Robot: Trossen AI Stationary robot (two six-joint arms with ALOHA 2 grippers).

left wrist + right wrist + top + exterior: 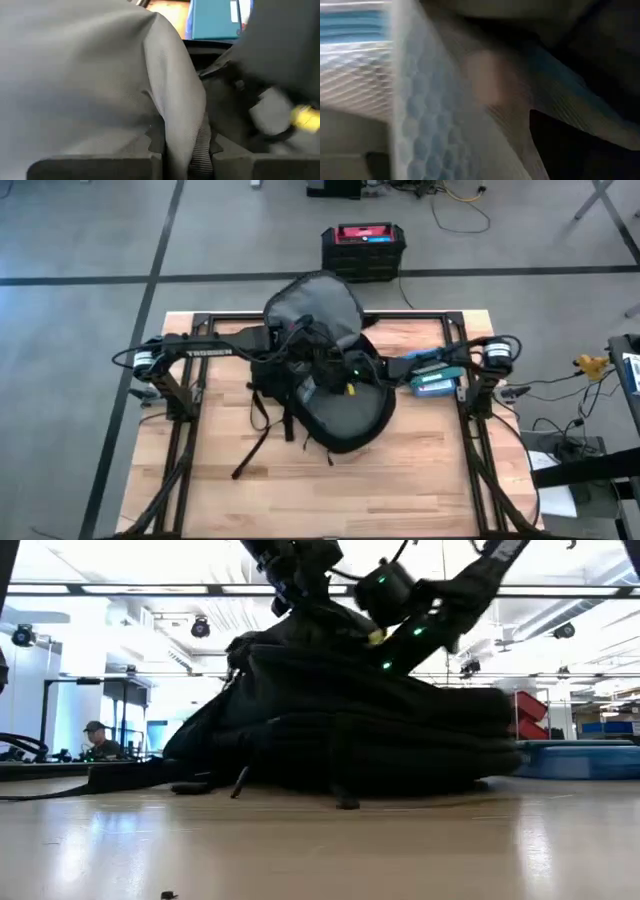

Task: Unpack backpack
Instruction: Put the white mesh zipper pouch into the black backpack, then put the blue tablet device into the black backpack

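Observation:
The black backpack (335,395) lies in the middle of the table, its opened flap with grey lining (312,305) raised toward the far edge. My left gripper (186,152) reaches in from the left over the opening and is shut on the flap's edge. My right gripper (352,370) reaches in from the right and dips into the backpack's opening, where its fingers are hidden. The right wrist view shows a close blue-white mesh surface (425,125) and dark fabric. Loose black straps (262,442) trail onto the table near the left. My left gripper pinches a fold of the grey-lined flap, at its edge with the black webbing trim (201,150), between its two fingers. The cloth rises from the fingers and is held up off the backpack's body.
A teal flat item (436,382) lies on the table right of the backpack, under the right arm. A black box with a red top (363,250) stands on the floor beyond the far edge. Bare wood (400,490) stretches along the near side.

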